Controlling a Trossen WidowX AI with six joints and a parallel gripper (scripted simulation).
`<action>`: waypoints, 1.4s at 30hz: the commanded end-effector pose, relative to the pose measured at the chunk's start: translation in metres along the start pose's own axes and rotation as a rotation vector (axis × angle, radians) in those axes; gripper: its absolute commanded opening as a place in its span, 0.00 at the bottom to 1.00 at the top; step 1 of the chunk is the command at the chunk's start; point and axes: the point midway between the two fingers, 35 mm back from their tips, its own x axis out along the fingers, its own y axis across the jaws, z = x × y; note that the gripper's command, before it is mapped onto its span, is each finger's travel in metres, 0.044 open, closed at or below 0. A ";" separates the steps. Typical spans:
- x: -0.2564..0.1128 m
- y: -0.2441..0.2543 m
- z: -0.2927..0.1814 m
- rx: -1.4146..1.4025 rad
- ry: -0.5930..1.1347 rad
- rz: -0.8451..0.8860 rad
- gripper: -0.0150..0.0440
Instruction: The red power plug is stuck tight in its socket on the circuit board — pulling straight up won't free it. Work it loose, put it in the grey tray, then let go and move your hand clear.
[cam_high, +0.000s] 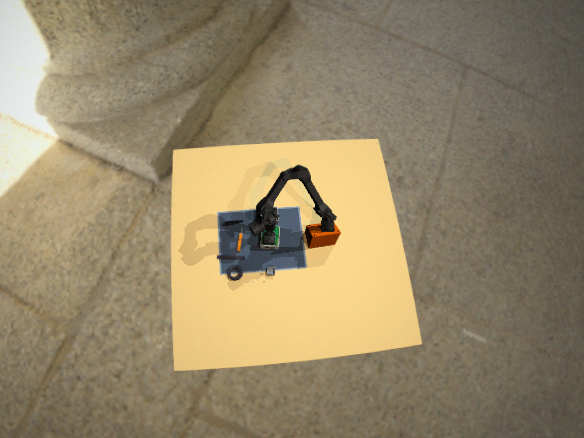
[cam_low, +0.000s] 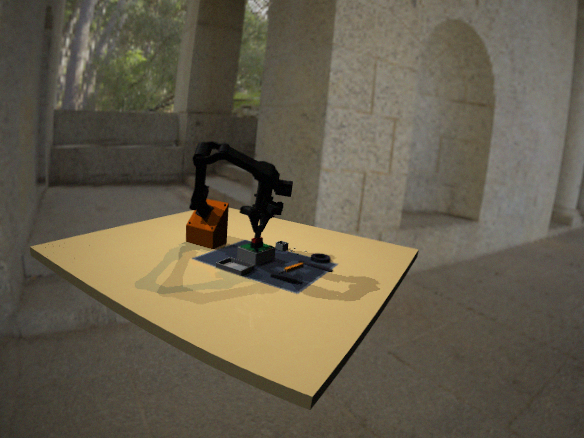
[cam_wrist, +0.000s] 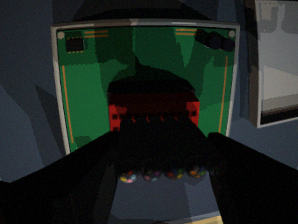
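My 1 arm (cam_high: 296, 173) (cam_low: 235, 156) arches over the circuit board (cam_high: 276, 234) (cam_low: 244, 245) (cam_wrist: 85, 85). On the board's near side in the exterior view lies the grey tray (cam_low: 244, 267) (cam_wrist: 253, 100), probably close for a short carry. Partly open, the jaws (cam_high: 269, 237) (cam_low: 257, 237) clamp the red power plug (cam_low: 257, 241) (cam_wrist: 150, 102) atop the board, presumably for rocking.

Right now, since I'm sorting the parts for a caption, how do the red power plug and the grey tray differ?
The red power plug is red, while the grey tray is grey. The plug stands on the green circuit board; the tray lies beside it. The end effector grips the plug, not the tray.
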 end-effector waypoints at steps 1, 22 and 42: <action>-0.011 0.009 -0.001 -0.022 -0.023 -0.049 0.25; -0.016 -0.005 0.000 -0.025 -0.022 0.110 0.25; -0.021 -0.014 0.000 -0.026 -0.020 0.214 0.25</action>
